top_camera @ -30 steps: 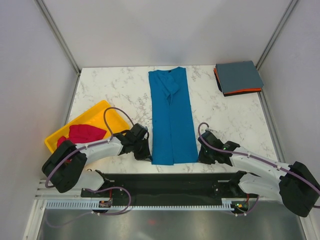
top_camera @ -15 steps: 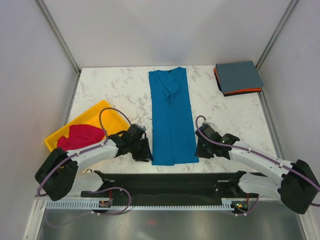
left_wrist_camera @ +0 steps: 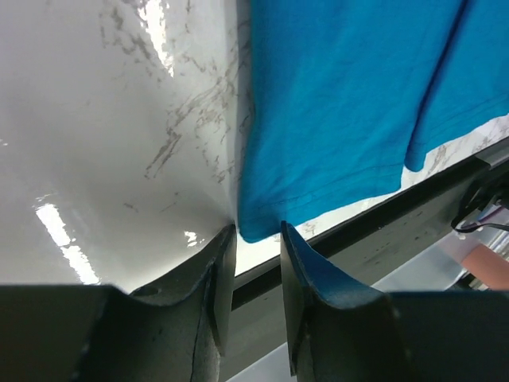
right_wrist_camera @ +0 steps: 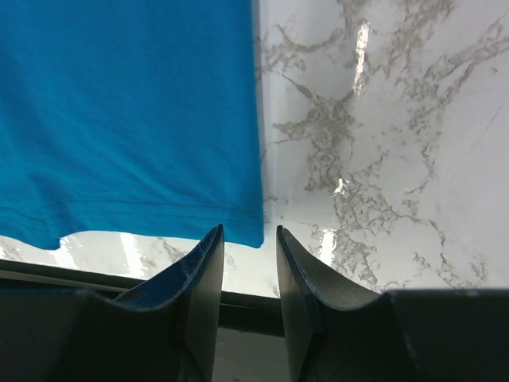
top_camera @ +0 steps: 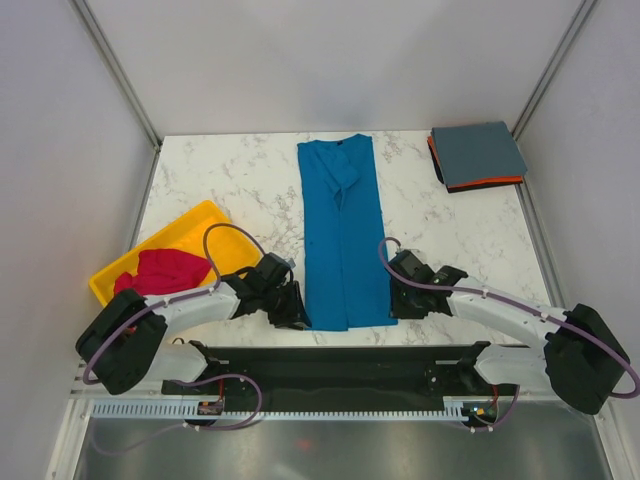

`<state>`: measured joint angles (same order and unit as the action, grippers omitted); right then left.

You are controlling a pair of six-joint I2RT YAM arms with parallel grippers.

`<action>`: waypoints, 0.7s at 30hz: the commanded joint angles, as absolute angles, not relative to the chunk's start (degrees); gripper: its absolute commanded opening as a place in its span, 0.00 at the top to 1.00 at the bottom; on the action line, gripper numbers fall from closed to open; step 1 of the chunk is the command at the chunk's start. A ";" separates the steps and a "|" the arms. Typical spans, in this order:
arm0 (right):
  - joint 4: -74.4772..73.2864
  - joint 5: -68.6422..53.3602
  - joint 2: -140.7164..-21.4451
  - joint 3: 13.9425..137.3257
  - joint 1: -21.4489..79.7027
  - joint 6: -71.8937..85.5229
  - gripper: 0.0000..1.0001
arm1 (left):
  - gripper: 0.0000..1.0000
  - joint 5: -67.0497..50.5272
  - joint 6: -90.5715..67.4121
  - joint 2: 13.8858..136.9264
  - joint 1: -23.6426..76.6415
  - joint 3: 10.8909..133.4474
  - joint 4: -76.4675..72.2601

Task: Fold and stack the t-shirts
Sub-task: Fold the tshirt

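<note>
Blue t-shirt (top_camera: 343,235) lies flat on the marble worktop (top_camera: 230,180) as a long narrow strip, collar at the far end and hem at the near end. Left gripper (top_camera: 297,312) is at the shirt's near left corner, jaws apart, with the hem corner right at the gap and not pinched. Right gripper (top_camera: 392,300) is at the near right corner in the same way: jaws apart, corner at the gap, nothing clamped. Magenta-red t-shirt (top_camera: 160,270) lies crumpled in the yellow tray (top_camera: 205,222), left of the blue shirt. Folded grey-blue t-shirt (top_camera: 478,152) is stacked on the orange t-shirt (top_camera: 490,183), well right of the blue shirt's collar end.
</note>
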<state>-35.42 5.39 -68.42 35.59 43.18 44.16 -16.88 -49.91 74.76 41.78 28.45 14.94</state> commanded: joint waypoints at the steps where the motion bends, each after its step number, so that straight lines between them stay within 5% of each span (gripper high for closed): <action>1: -33.93 5.36 -67.94 34.11 43.33 42.63 0.59 | 0.63 -15.82 -51.59 76.99 42.28 26.54 13.01; 4: -33.05 4.92 -68.12 33.14 43.33 42.37 0.58 | 0.66 -15.91 -51.77 77.34 42.45 26.63 12.57; 11: -29.27 3.61 -69.52 30.06 43.33 42.10 0.60 | 0.98 -16.00 -52.64 74.98 42.71 25.84 13.36; 13: -28.83 3.17 -68.82 29.10 43.42 42.54 0.68 | 0.98 -15.65 -52.73 73.75 42.63 25.75 14.76; 17: -27.07 0.36 -65.84 27.69 43.33 43.68 0.99 | 0.98 -14.42 -52.56 71.46 42.80 26.28 17.66; 21: -27.16 -1.65 -61.45 26.11 43.42 46.57 1.00 | 0.98 -14.33 -53.08 68.74 42.89 26.81 19.33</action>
